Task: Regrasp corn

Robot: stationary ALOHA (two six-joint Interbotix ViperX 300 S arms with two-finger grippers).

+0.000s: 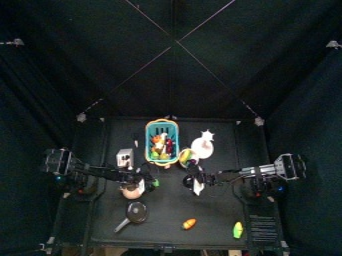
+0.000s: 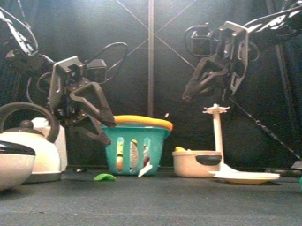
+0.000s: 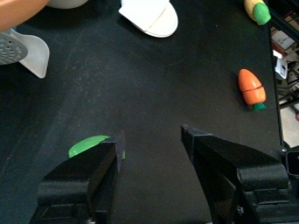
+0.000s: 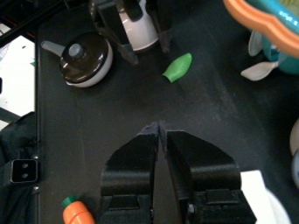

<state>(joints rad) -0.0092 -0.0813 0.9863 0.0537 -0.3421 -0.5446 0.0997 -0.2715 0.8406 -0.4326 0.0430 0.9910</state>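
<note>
We judge the corn point(image 3: 254, 10) light, stiff and slick, best pinched across its middle; our left gripper point(image 3: 152, 138) gapes wide, empty, well apart from it.

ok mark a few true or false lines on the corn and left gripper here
1. The left gripper is open. True.
2. It holds the corn. False: the corn lies on the table, well away from it.
3. A carrot lies on the table. True.
4. The basket lies on its side. False: it stands upright.
</note>
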